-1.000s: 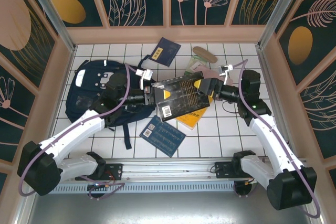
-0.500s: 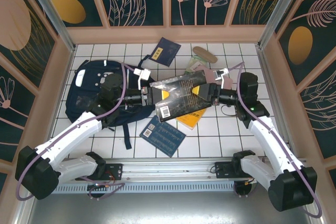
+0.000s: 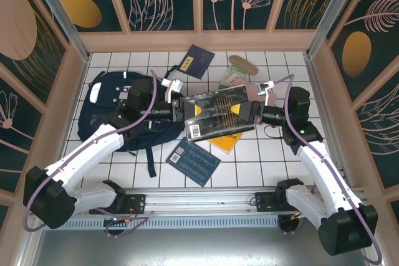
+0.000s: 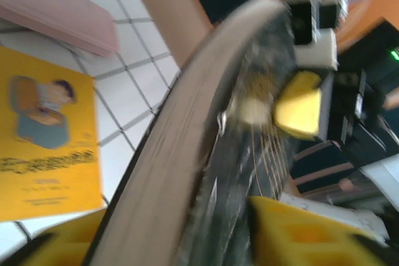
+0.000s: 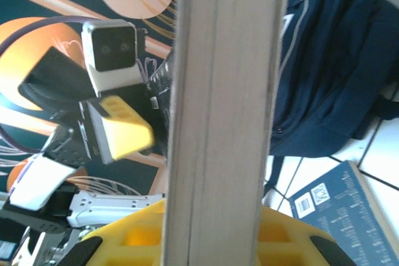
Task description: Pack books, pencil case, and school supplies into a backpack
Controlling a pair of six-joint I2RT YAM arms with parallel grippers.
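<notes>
One black book [image 3: 218,113], aloft, held by right gripper, left gripper [image 3: 180,111] opening to let go; hazard: mistimed release could twist it free short of the backpack [image 3: 112,107].

Top view: black book [image 3: 218,111] covered most of yellow book [image 3: 228,143], only its lower corner showed. It also hid part of pink pencil case [image 3: 250,87]. Left arm [image 3: 93,151] lay across backpack [image 3: 100,107], hiding part of its right side. Print on blue book [image 3: 193,161] was too small to read.

Left wrist view: black book [image 4: 249,154] was badly blurred, cover print unreadable. Yellow book [image 4: 43,147] was cut by left edge, pencil case [image 4: 56,7] by top-left corner.

Right wrist view: black book's page edge [image 5: 218,91] blocked the centre. Backpack [image 5: 336,60] was cut by right edge, blue book [image 5: 336,210] by bottom-right corner.
</notes>
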